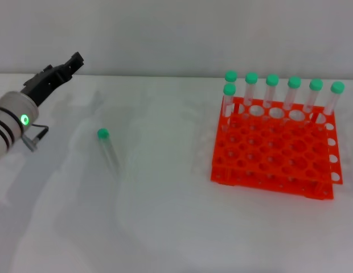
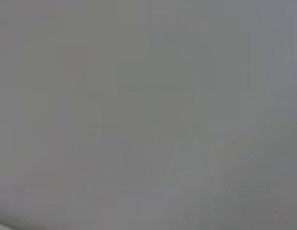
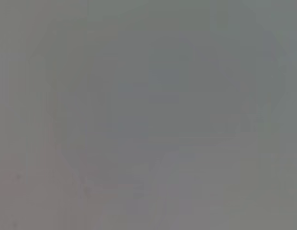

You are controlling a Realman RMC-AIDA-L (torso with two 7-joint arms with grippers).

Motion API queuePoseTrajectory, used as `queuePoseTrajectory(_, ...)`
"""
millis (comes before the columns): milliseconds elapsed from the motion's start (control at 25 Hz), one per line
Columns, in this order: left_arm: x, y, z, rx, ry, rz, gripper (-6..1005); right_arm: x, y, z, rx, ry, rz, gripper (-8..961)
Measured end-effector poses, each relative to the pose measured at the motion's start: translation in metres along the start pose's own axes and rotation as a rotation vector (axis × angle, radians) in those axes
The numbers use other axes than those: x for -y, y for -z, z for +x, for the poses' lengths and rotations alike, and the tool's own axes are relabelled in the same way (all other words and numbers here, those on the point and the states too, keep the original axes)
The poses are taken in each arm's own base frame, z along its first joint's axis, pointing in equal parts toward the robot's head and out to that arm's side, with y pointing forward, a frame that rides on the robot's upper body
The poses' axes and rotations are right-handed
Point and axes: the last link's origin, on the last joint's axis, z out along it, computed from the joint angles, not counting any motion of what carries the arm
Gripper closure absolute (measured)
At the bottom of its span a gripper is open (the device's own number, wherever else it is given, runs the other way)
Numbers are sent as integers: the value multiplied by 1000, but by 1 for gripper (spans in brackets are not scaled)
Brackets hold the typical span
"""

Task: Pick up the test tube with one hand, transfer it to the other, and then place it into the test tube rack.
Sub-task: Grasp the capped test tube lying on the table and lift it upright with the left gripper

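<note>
The test tube (image 1: 108, 149), clear with a green cap, lies flat on the white table left of centre, cap pointing away from me. My left gripper (image 1: 74, 61), black on a white-silver arm with a green ring light, hovers at the far left, up and to the left of the tube, well apart from it. The orange-red test tube rack (image 1: 273, 151) stands on the right with several green-capped tubes (image 1: 271, 94) upright in its back rows. My right gripper is out of view. Both wrist views show only blank grey.
The white table (image 1: 165, 216) stretches between the lying tube and the rack. A pale wall runs along the back edge.
</note>
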Motion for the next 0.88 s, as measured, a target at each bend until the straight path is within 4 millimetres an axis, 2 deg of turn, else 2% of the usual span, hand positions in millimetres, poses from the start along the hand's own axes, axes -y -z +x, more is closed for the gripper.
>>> queuePoseTrajectory(280, -1, -16, 41, 217, 66, -95, 127, 4, 1, 1, -3, 4, 8, 80)
queuePoseTrajectory(400, -5, -19, 49, 328, 72, -113, 130, 6, 1, 0, -2, 11, 9, 80)
queuePoseTrajectory(440, -15, -22, 56, 402, 69, -145, 131, 8, 0, 0, -1, 16, 11, 80)
queuePoseTrajectory(600, -29, -25, 65, 511, 47, -182, 135, 10, 0, 0, 0, 19, 12, 81)
queuePoseTrajectory(840, -52, -30, 77, 775, -34, -114, 141, 9, 0, -1, 7, 25, 6, 81)
queuePoseTrajectory(880, -60, -31, 80, 818, -58, -115, 142, 8, 0, -2, 8, 26, 6, 81)
